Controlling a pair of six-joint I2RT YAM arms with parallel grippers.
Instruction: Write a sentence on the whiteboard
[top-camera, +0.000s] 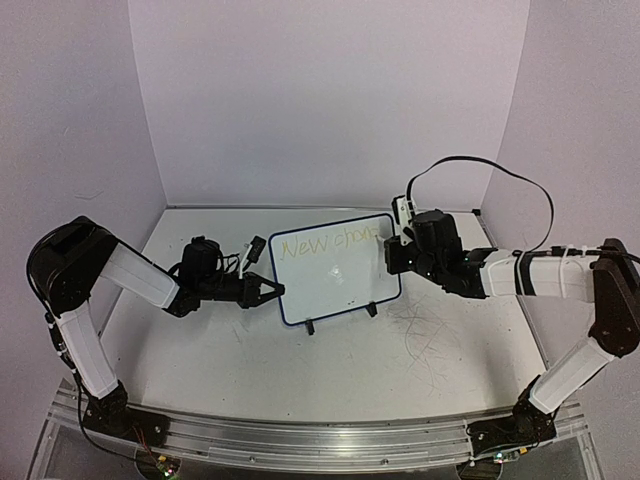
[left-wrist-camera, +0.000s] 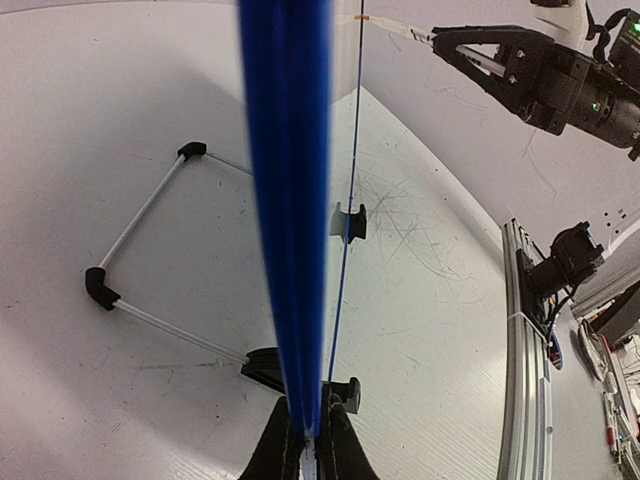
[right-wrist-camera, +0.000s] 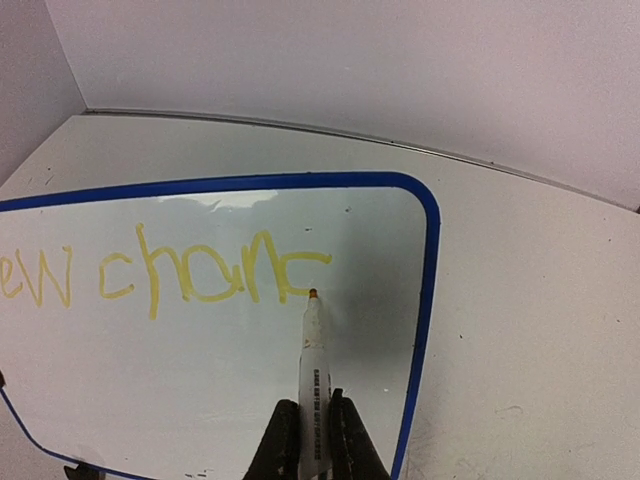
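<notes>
Lettering is the step in hand, by my reckoning, and it is only partly done.

Top view: the whiteboard (top-camera: 335, 285) stands tilted on its two black feet (top-camera: 341, 318) at the middle of the table (top-camera: 350, 370). My left gripper (top-camera: 272, 293) is at the board's 9 o'clock edge, low down, clenched on the blue frame. My right gripper (top-camera: 392, 250) is at the board's 2 o'clock corner. The sentence (top-camera: 328, 243) runs in pale yellow along the top of the board. Grey scribble marks (top-camera: 430, 335) lie on the table toward 4 o'clock from the board.

Left wrist view: my fingers (left-wrist-camera: 285, 450) are pinched shut on the board's frame, which rises edge-on toward 12 o'clock. The wire stand (left-wrist-camera: 150, 210) sits at 9 o'clock and one foot at 3 o'clock of the frame.

Right wrist view: my jaws are clamped on the marker (right-wrist-camera: 313, 350), which points to 12 o'clock. Its orange tip (right-wrist-camera: 313, 294) is right at the board, just below the last letter. The line reads roughly "ew chanc", and I see no second line under it.

Next move, as I judge it: finish this word, with the stroke running toward 3 o'clock in the little room left before the frame, then drop toward 6 o'clock for a new line. The left grip has to hold the board firm.

No container shows in any view.
</notes>
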